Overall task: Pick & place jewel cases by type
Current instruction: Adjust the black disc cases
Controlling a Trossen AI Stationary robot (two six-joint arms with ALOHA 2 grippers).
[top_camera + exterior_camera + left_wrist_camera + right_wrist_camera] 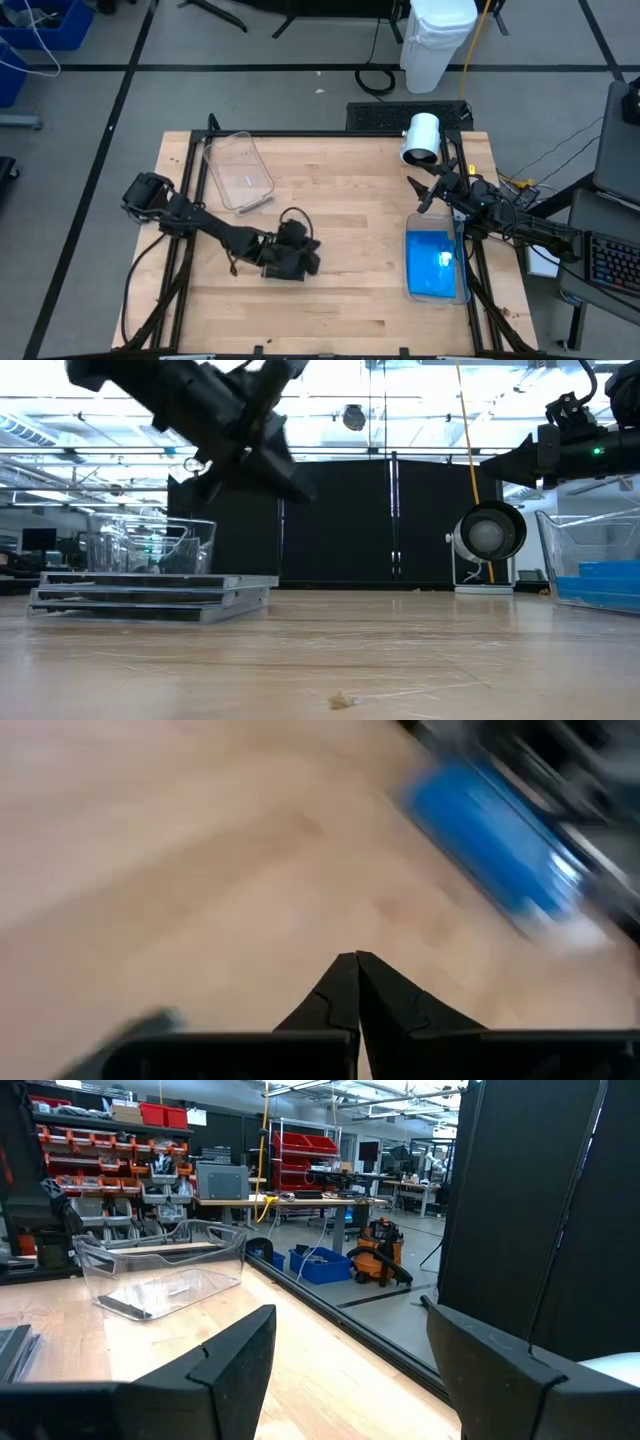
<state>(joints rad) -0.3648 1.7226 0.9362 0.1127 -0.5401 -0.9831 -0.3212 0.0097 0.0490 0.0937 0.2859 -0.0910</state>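
wood desk (340, 200) | left gripper (300, 262) fingers closed, empty, above grey jewel cases (150, 598) | right gripper (425, 195) fingers partly open, near blue cases (432, 262) in tub | risk: closed fingers jab stack, scatter it

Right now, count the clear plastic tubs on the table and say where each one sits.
2. One empty tub sits at the table's far left. The other tub sits near the right edge, below the open right hand, with blue cases inside. No others show.
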